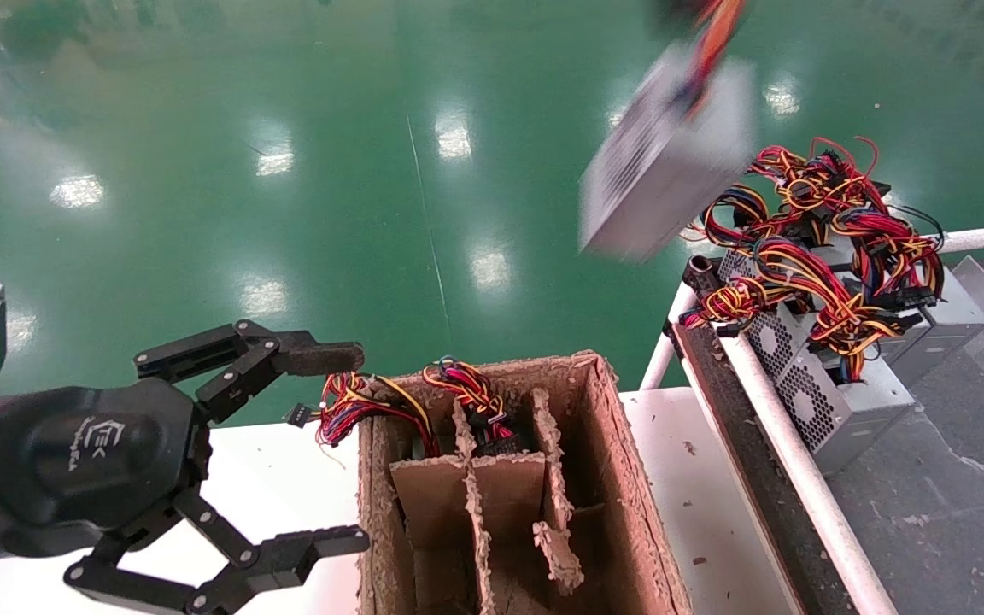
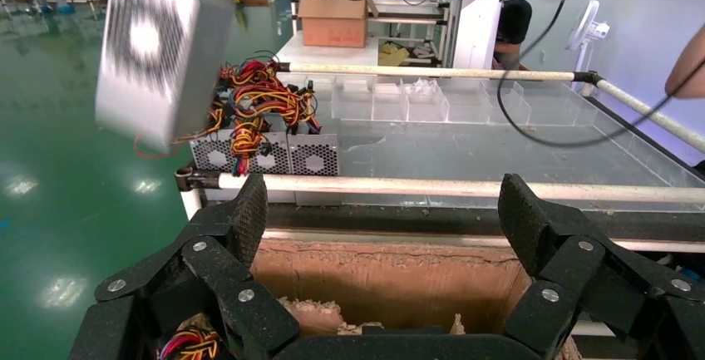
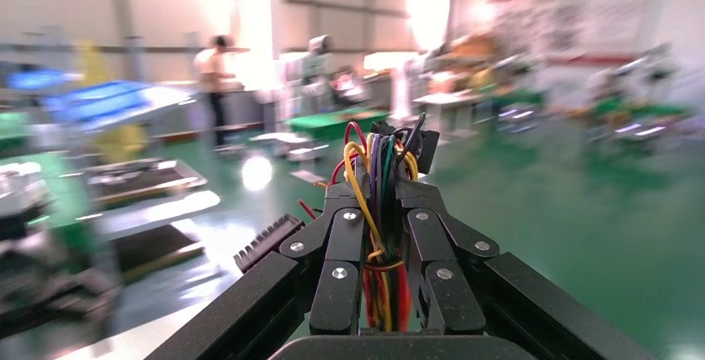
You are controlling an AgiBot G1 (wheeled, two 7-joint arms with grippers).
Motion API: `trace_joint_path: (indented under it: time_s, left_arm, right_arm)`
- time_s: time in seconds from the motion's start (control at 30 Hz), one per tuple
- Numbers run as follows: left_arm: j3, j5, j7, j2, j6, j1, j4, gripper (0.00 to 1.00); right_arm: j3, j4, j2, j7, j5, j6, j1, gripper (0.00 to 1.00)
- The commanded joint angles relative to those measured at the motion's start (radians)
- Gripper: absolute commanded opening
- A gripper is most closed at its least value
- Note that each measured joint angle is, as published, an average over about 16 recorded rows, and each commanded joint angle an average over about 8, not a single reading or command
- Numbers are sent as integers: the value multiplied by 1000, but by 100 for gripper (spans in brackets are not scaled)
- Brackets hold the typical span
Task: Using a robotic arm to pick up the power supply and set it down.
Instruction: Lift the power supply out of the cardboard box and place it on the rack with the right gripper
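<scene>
At the lower left of the head view, the black linkage-finger left gripper [image 1: 334,448] with a white logo is seen above the white table [image 1: 287,478], its fingers [image 1: 317,359] spread wide and holding nothing. In the left wrist view the same left gripper [image 2: 378,219] is shown with its fingers apart, just above the rim of the box.

Right of it, at the bottom centre of the head view, a brown cardboard divider box [image 1: 629,478] with frayed edges is seen on the table. Red, yellow and black wire bundles [image 1: 466,389] are seen hanging out of its far compartments.

In the upper right of the head view, the grey metal power supply [image 1: 663,171] with a perforated vent side is seen hanging in the air over the green floor [image 1: 287,128], tilted and blurred, its wire bundle leading up out of the frame. In the right wrist view, the right gripper [image 3: 382,235] is shown closed on that bundle of red, yellow and black wires [image 3: 378,177].

At the right edge of the head view, further grey power supplies [image 1: 834,384] with tangled wires are seen lying behind a white rail [image 1: 791,453].
</scene>
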Motion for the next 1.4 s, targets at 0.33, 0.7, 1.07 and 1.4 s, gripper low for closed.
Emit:
trace_joint_path:
  time_s: [0.33,0.7,1.07,1.4]
  left_arm:
    - [0,0,0,0,0,0,0,100]
    - [0,0,0,0,0,0,0,100]
    - [0,0,0,0,0,0,0,100]
    - [1,0,0,0,0,0,0,100]
  right_arm:
    - [-74,-192,180,-43,-272,5,359,0]
    - [-160,-394,335,-120,-470,-106,533,0]
    - [-228,-560,397,-231,-546,-161,494,0]
    - [-264,-617,359,-294,-525,-174,391,0]
